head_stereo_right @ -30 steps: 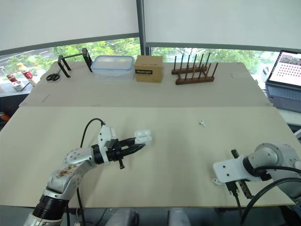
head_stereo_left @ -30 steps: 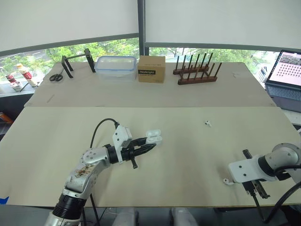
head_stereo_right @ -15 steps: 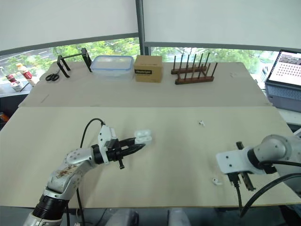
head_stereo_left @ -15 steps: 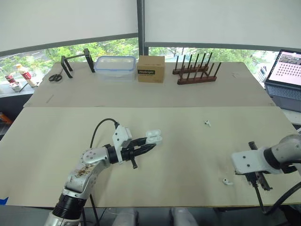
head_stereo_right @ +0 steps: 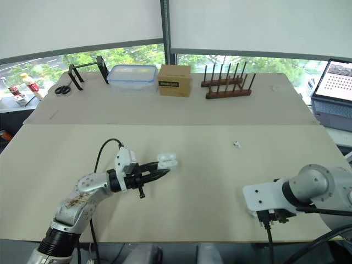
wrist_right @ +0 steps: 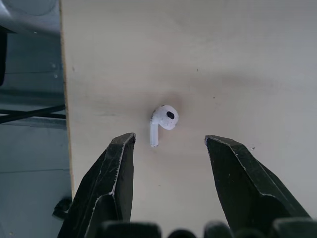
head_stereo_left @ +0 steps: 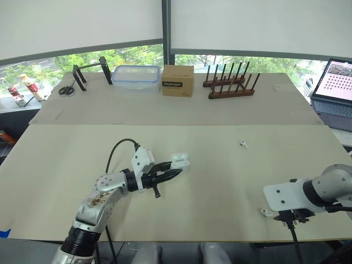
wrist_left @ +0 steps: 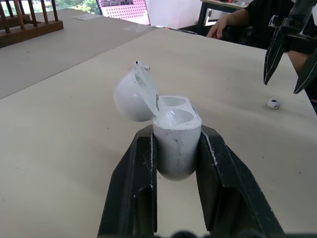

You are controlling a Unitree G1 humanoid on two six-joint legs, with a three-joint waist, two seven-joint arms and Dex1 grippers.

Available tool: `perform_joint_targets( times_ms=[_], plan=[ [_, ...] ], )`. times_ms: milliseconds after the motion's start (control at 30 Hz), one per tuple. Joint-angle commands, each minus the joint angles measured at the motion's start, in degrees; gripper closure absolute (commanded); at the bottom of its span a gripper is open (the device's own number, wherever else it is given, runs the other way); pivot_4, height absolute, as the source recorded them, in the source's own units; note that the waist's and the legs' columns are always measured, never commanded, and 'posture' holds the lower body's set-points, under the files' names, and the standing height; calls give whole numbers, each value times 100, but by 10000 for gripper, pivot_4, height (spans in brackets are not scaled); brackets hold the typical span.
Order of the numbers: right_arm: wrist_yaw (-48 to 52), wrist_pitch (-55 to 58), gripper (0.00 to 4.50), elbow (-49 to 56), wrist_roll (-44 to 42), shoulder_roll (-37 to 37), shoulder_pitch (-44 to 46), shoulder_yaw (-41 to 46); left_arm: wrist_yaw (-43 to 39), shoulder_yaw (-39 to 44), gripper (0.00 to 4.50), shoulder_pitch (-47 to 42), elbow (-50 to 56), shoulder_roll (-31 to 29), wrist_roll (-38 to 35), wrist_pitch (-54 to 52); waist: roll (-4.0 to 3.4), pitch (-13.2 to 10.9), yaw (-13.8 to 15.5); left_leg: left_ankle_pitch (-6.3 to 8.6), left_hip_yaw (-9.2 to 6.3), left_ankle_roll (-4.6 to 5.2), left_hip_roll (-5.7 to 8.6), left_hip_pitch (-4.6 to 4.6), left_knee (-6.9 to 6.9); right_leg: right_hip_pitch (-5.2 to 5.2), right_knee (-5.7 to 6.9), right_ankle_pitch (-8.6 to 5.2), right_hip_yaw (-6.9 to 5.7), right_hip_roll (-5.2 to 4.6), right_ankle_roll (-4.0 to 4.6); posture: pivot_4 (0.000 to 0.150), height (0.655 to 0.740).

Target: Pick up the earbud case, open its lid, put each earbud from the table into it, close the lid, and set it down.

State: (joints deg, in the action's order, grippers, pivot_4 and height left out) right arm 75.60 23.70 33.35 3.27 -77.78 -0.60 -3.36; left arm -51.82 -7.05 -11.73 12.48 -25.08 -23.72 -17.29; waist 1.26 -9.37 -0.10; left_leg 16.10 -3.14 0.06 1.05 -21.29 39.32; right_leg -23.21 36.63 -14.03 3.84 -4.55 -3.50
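Earbud (wrist_right: 161,121), mid-frame inside our gaping right gripper (wrist_right: 169,140): we should lower squarely, pinch gently; left gripper (wrist_left: 177,135) clamps opened case (wrist_left: 176,119).

I see earbud case (head_stereo_left: 180,160) in left gripper (head_stereo_left: 175,171), over table (head_stereo_left: 220,181) left of centre. One earbud (wrist_right: 162,122) by near edge, right side, between spread fingers of right gripper (wrist_right: 169,139). Second earbud (head_stereo_left: 242,144) right of centre. Far edge, left to right: scissors (head_stereo_left: 66,89), stand (head_stereo_left: 91,72), container (head_stereo_left: 136,78), box (head_stereo_left: 177,81), rack (head_stereo_left: 231,83).

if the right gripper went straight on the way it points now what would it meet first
Most likely the earbud lying on the table: it sits ahead of the right gripper, centred between its open fingers. Depth is hard to judge.
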Motion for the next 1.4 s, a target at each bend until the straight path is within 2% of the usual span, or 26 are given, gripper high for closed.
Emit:
perform_joint_targets(
  times_ms=[33, 333, 700, 1000, 1100, 1233, 1400],
  plan=[
    [-110, 153, 19529, 171, 117, 54, 10, -141, 20, 13, 39429, -85, 98, 35, 0, 98, 0, 0, -1, 0, 0, 0, 0, 0, 0, 0, 0, 0, 0, 1, 0, 1500, 7400],
    [-332, 228, 19529, -201, 594, 410, 430, -802, 70, 15, 39429, -105, 100, 80, 29, 91, 0, 0, -4, 0, -1, 0, 0, 0, 0, 0, -1, 0, -2, 1, 0, 1500, 7400],
    [-148, 637, 19529, 48, 397, 577, 517, -867, 64, 45, 39429, -98, 111, 66, 22, 72, 5, 1, -10, 0, -3, 0, -1, 4, 0, 5, 0, 0, -2, 3, 0, 1500, 7400],
    [-87, 513, 19529, -222, 537, 554, 578, -1022, 57, 5, 39429, -115, 102, 95, 30, 65, 5, 1, -12, 0, -2, 0, -2, 4, 0, 4, -1, 0, -2, 4, 0, 1500, 7400],
    [-120, 446, 27720, -304, 588, 551, 524, -1036, 69, 8, 39429, -99, 117, 95, 34, 61, 9, 1, -13, 0, -2, 0, -2, 4, 0, 5, -2, 0, -3, 4, 0, 1500, 7400],
    [-140, 369, 40909, -334, 606, 512, 407, -975, 82, 18, 39429, -88, 130, 92, 32, 54, 24, 4, -38, 0, -3, 0, -3, 12, 0, 13, -2, 0, -3, 4, 1, 1500, 7400],
    [-176, 353, 41416, -276, 537, 549, 380, -868, 84, 26, 39429, -85, 138, 87, 24, 46, 26, 4, -43, 0, -4, 0, -3, 13, -1, 14, -5, 0, -3, 3, 0, 1500, 7400]
  ],
)
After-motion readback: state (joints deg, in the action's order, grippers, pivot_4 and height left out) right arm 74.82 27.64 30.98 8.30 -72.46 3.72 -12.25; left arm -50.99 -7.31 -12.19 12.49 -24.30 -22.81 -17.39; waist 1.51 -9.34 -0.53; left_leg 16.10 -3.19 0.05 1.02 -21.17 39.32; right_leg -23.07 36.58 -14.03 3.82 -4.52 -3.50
